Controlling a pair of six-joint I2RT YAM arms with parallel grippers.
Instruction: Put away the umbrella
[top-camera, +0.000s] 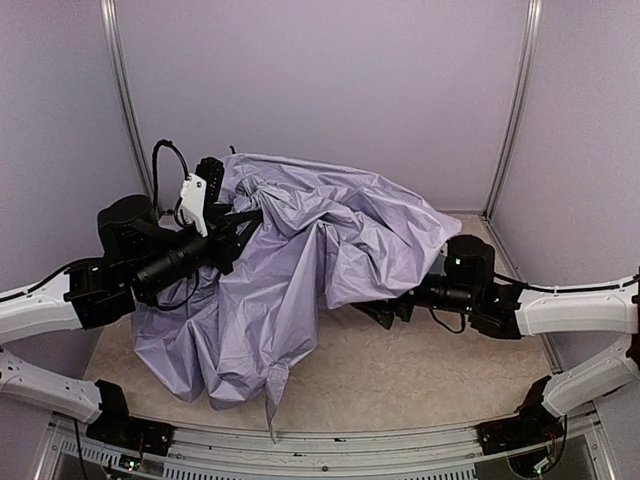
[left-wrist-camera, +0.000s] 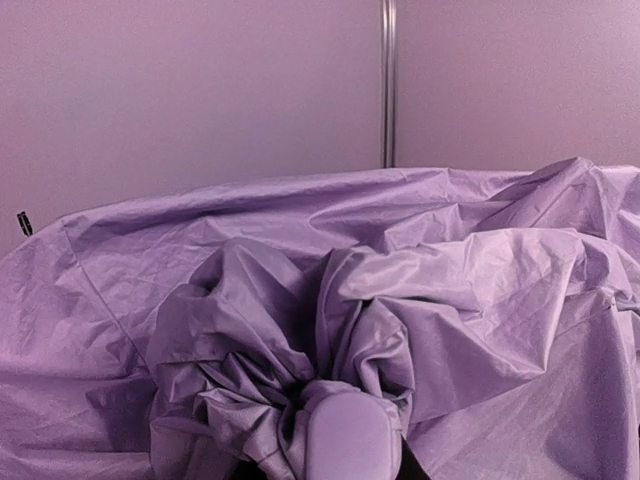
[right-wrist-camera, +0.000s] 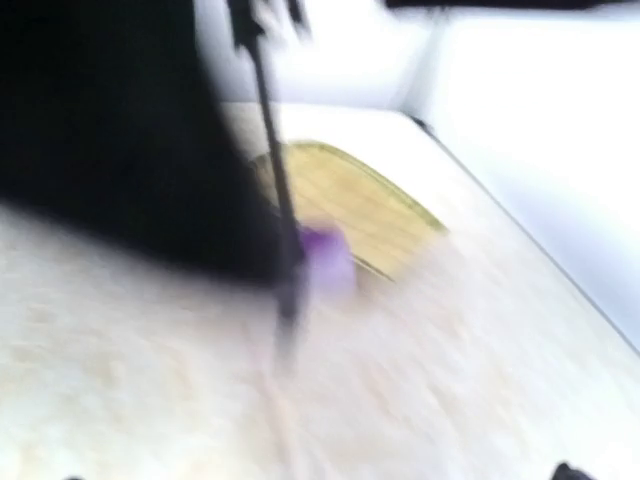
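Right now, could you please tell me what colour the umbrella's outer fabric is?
Pale lavender; the umbrella shows best in the top external view.

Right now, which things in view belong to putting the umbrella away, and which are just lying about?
For the job:
umbrella
its black shaft
its lavender knob

Lying about:
a yellowish thing on the table, too blurred to identify

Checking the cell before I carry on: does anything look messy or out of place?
Yes: the umbrella is held up in the left gripper, its lavender canopy hanging loose and crumpled above the table, not folded neatly.
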